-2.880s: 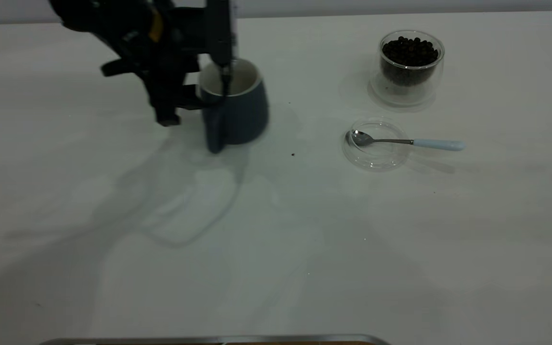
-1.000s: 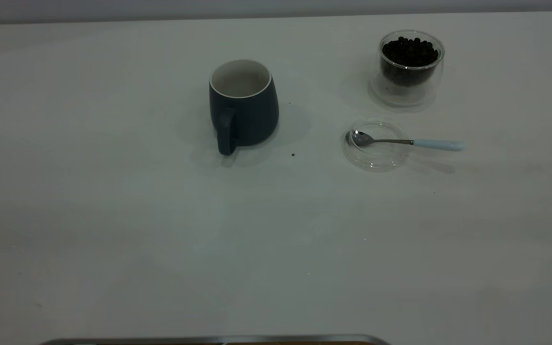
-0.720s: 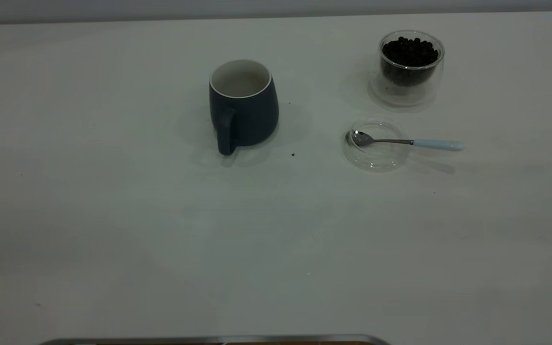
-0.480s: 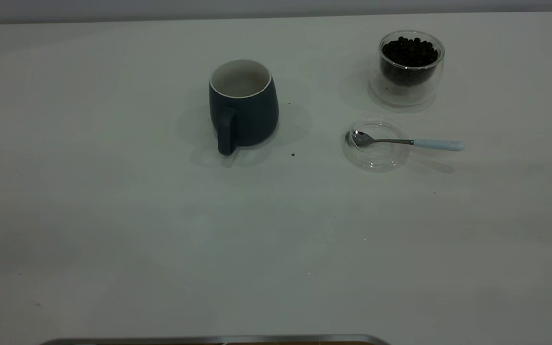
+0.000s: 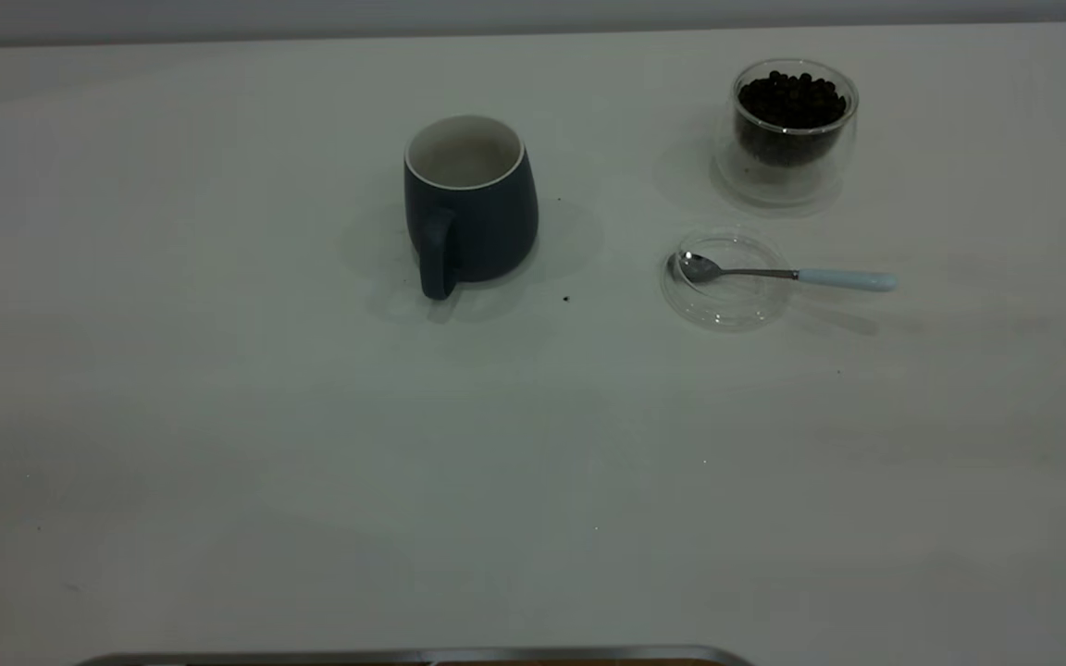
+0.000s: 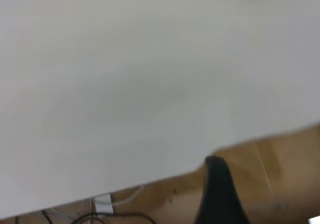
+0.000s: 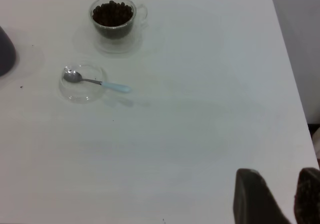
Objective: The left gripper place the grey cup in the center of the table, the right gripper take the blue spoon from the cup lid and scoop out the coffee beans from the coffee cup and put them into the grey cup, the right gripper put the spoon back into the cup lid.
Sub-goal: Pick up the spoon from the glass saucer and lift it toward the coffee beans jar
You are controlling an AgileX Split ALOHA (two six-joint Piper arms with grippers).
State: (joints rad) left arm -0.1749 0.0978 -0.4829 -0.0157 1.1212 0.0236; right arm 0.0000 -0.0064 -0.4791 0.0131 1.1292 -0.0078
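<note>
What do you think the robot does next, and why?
Probably the right gripper, open at the table's edge, heads for the pale-blue-handled metal spoon lying in the clear glass lid. The dark slate mug already stands empty mid-table.

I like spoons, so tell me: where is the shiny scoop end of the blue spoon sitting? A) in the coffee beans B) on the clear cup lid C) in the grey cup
B: the blue spoon rests its bowl on the cup lid, handle over the rim.
</note>
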